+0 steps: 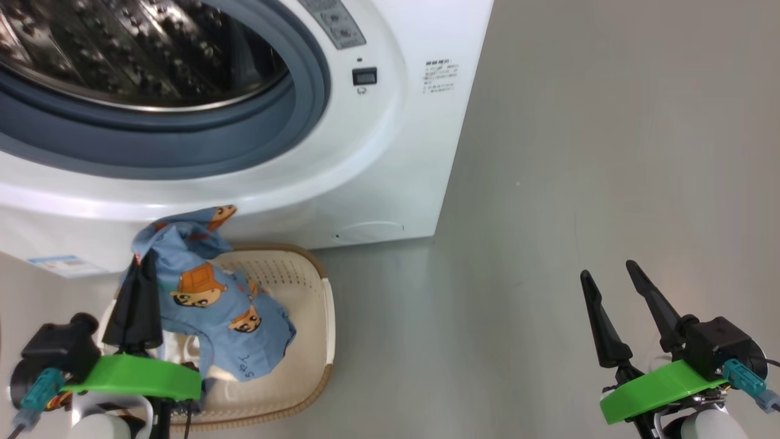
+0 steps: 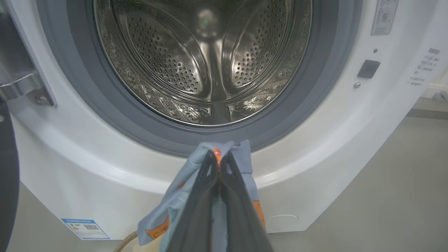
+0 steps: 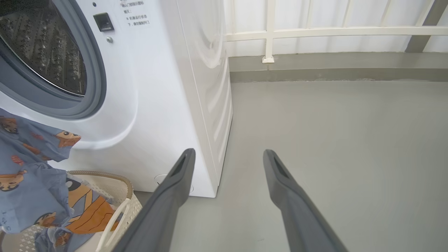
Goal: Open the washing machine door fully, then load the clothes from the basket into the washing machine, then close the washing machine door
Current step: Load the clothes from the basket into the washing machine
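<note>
Left tool (image 1: 143, 261), lower left of head view: fingers pressed together, pinching the clothes (image 1: 225, 305). These hang over the basket (image 1: 308, 286) below the washer (image 1: 378, 158) opening and hide the basket's left part. Right tool (image 1: 607, 269), lower right: fingers spread above the floor (image 1: 548, 183). Door (image 2: 7, 182): mostly cut off at the left edge of the left wrist view. Drum (image 2: 210, 70): top cropped.

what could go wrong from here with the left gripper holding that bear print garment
The left gripper pinches only a fold of the bear-print garment, so it may slip free. Its hanging part lies in the basket and could snag there. Fed low, it may drape over the gasket short of the drum.
</note>
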Tool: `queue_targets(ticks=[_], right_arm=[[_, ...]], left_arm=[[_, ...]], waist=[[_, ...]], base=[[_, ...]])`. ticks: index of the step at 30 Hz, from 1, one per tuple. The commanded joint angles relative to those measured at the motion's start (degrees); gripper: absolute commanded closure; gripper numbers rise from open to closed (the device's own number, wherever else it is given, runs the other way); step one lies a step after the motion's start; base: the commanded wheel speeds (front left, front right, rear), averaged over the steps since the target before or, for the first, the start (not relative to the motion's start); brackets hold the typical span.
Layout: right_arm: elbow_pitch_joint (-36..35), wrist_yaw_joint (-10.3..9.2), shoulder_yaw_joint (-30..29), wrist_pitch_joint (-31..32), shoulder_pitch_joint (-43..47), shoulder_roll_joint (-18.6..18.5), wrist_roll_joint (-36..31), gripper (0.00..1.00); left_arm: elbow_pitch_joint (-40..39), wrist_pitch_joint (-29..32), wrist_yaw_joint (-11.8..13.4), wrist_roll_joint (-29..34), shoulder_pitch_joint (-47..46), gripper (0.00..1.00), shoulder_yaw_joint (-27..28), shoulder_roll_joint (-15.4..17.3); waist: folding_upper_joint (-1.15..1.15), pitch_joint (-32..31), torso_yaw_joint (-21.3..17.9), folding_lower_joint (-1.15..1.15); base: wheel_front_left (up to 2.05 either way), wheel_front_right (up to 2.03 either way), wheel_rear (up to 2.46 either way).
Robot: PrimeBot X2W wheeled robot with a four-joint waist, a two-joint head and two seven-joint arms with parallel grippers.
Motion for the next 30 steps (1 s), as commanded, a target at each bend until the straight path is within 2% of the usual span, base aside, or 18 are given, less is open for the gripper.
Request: queue_targets(ticks=[1,6,13,30], right_arm=[[-1.1,0.09,1.5,-0.7,0.9,-0.4,0.8,0.00],[-0.6,0.09,1.9,-0.7,1.9,-0.3,1.0,0.00],[-0.3,0.09,2.3,-0.7,2.6,-0.1,1.2,0.00],[-0.5,0.09,2.8,-0.7,3.5,0.0,1.1,0.00]], left_arm=[[-2.4,-0.4,-0.2,0.8,0.5,1.00,2.3,1.0],[-7.6,-0.4,-0.3,2.5,2.9,1.00,4.2,-0.1],[-10.6,-0.4,-0.4,3.3,5.5,1.00,5.5,-0.8],[-12.4,-0.4,-0.5,3.7,10.2,1.00,7.3,-1.6]], waist=[[0.00,-2.5,0.0,0.00],[0.00,-4.9,-0.2,0.00],[0.00,-7.1,-0.7,0.00],[0.00,-9.5,-1.3,0.00]], base=[[0.00,0.00,0.00],[0.00,0.00,0.00],[0.00,0.00,0.00],[0.00,0.00,0.00]])
